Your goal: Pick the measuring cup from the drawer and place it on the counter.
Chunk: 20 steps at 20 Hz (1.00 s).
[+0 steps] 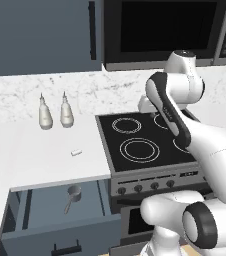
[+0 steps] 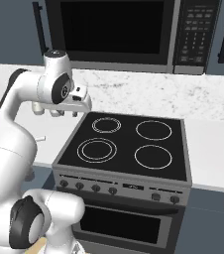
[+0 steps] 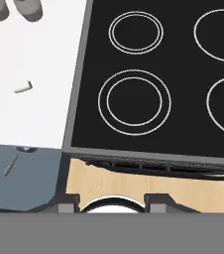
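I see the measuring cup (image 1: 74,193) lying in the open drawer (image 1: 45,220) under the counter (image 1: 40,155). My gripper (image 3: 112,204) hovers over the stovetop (image 3: 158,79), jaws spread; I should swing left, descend, and align over its handle.

place: kitchen; signs: black stovetop (image 2: 126,144); microwave (image 2: 129,32); white counter (image 1: 45,155); blue-grey cabinets (image 1: 40,35)

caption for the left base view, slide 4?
Measuring cup lies in the open drawer below the counter; arm raised over the stovetop.
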### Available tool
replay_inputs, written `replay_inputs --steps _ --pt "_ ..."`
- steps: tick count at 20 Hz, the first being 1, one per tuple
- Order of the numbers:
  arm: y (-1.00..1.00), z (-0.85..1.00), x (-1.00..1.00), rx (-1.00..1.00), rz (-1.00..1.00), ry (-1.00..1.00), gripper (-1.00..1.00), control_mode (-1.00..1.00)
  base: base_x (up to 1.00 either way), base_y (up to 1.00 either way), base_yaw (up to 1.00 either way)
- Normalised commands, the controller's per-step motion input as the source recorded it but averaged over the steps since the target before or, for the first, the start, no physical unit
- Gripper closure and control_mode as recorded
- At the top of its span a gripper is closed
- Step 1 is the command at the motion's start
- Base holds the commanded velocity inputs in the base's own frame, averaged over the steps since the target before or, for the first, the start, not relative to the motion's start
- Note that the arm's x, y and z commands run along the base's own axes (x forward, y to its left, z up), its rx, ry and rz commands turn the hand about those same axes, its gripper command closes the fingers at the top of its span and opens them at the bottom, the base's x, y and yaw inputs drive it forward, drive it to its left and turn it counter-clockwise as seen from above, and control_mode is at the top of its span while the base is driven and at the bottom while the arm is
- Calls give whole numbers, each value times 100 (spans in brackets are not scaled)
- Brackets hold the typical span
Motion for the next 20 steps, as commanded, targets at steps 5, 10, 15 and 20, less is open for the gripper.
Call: replay_inputs --steps 5,10,15,20 --pt "7 0 -33 0 6 -1 -100 -100 0 0 0" --pt "80 0 -50 -9 30 -3 -100 -100 0 0 0" --pt "100 0 -82 -14 39 -6 -100 -100 0 0 0" --pt "89 -17 -85 -18 46 0 -100 -100 0 0 0"
